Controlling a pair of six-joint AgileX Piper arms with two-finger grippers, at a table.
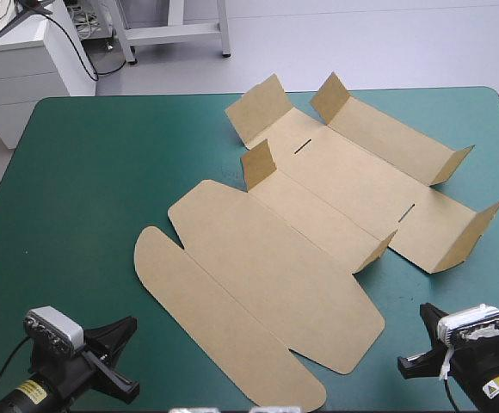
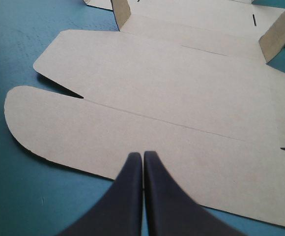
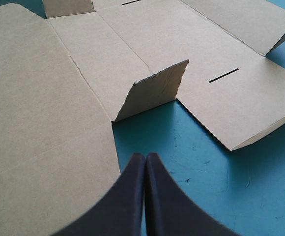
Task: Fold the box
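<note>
Teal-green-covered table (image 1: 86,172), brown box (image 1: 284,258) lying mostly flat across its middle, small side flaps (image 1: 258,165) upturned

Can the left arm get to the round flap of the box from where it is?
Probably yes. The left gripper, fingers shut, points at the rounded flap of the box. The flap lies flat on the teal-green cover just ahead, and nothing stands between them.

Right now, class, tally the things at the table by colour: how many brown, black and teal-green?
Brown: 1, the box
Black: 2, the left claw and the right claw, both shut
Teal-green: 1, the table cover
Total: 4
</note>
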